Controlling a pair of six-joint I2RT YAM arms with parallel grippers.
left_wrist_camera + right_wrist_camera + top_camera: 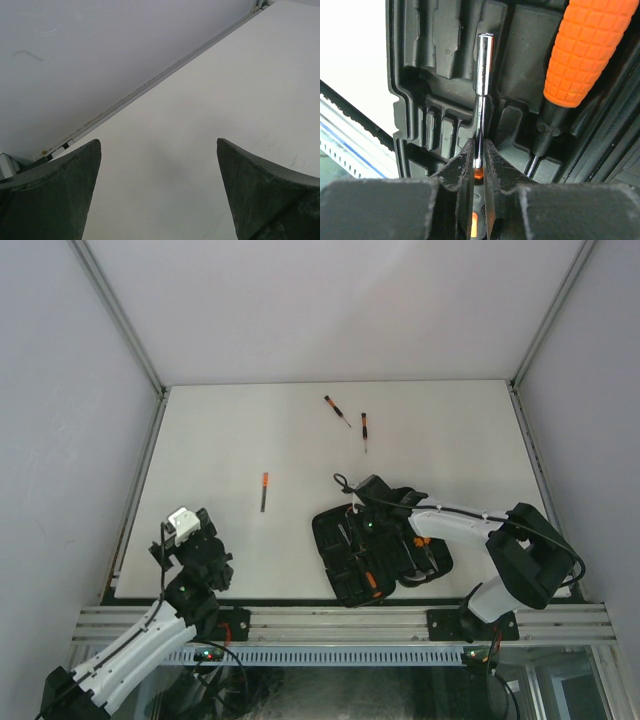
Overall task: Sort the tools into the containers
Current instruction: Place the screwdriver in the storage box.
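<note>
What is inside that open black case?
Moulded slots, some empty, an orange-handled screwdriver, and a chrome-shafted tool pinched by the right gripper. From above, the right arm covers part of the case.

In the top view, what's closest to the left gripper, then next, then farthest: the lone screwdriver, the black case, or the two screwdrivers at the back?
From the left gripper:
1. lone screwdriver, middle of the table.
2. black case, right, near edge.
3. back-left screwdriver and back-right screwdriver: too close to call.
</note>
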